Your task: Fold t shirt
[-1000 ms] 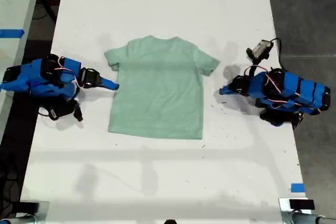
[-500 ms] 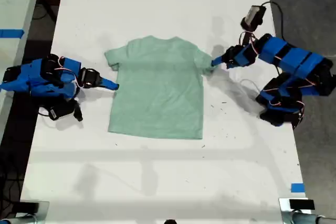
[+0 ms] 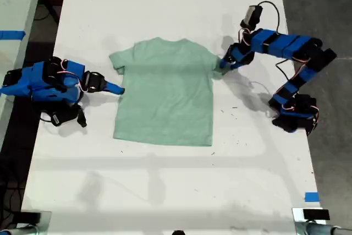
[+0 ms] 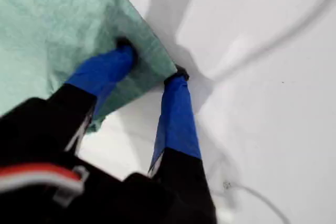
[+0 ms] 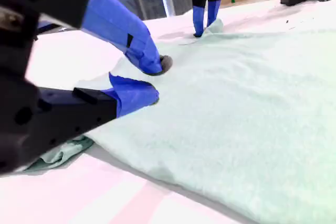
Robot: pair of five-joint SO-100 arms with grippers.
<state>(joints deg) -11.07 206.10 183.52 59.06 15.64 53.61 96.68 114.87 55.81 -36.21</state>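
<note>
The pale mint-green t shirt [image 3: 165,92] lies flat on the white table, collar toward the far edge. My first gripper [image 3: 224,65] reaches in from the exterior view's right and is open at the sleeve tip. One finger [image 4: 113,64] rests on the t shirt [image 4: 52,19]; the other finger [image 4: 176,108] touches the table just off the sleeve corner. My second gripper [image 3: 118,88] lies low at the exterior view's left, by the other sleeve. It is slightly open [image 5: 157,80] over the edge of the t shirt [image 5: 236,103], gripping nothing. My first gripper [image 5: 205,24] shows far across the cloth.
The white table [image 3: 165,4] extends well beyond the shirt. A thin cable [image 3: 258,86] lies by the first arm's base [image 3: 294,116]. Blue tape [image 3: 311,197] marks the near corner at the exterior view's right. Another table [image 3: 16,4] stands at the exterior view's left.
The first arm has swung out from its folded rest and reached over to the shirt's sleeve, lowering its open gripper onto the sleeve tip. The second arm has not moved.
</note>
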